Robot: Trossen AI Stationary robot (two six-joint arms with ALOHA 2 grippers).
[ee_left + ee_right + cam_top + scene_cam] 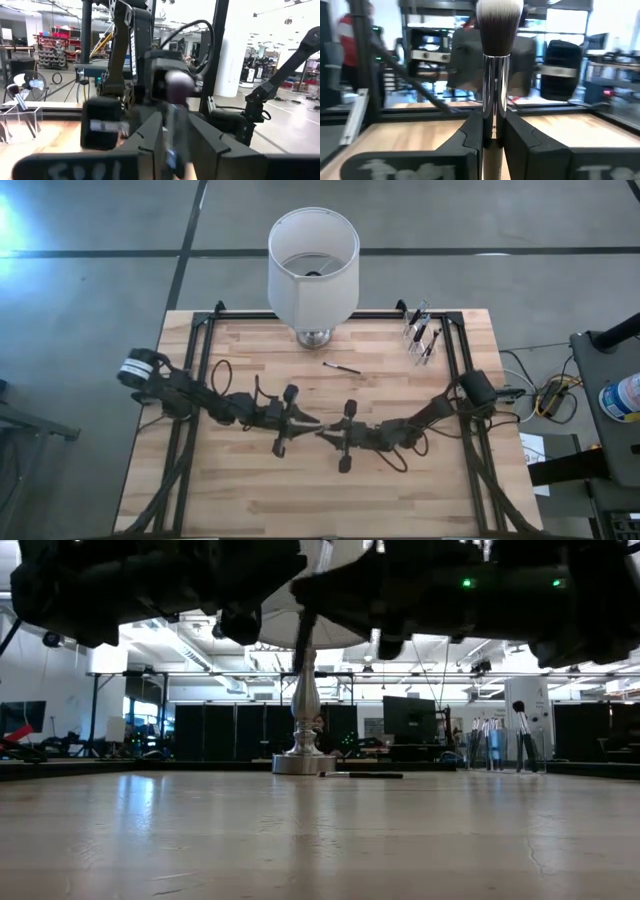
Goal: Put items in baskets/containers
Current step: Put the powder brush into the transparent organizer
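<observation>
Both hands (322, 430) pinch one brush (496, 60), its long axis along their fingers.

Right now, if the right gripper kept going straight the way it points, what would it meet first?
Most likely the left gripper. The right gripper, shut on a brush with silvery ferrule and white-tipped bristles, points at it across the wooden table, tips almost meeting. Whether they already touch is unclear.

A robotics lab or workshop: a pale wooden butcher-block counter (300, 480) on a black metal frame (195, 350) stands on grey concrete floor (90, 280), with dark monitors (410, 720), ceiling strip lights and loaded shelving (52, 47) far behind.
</observation>
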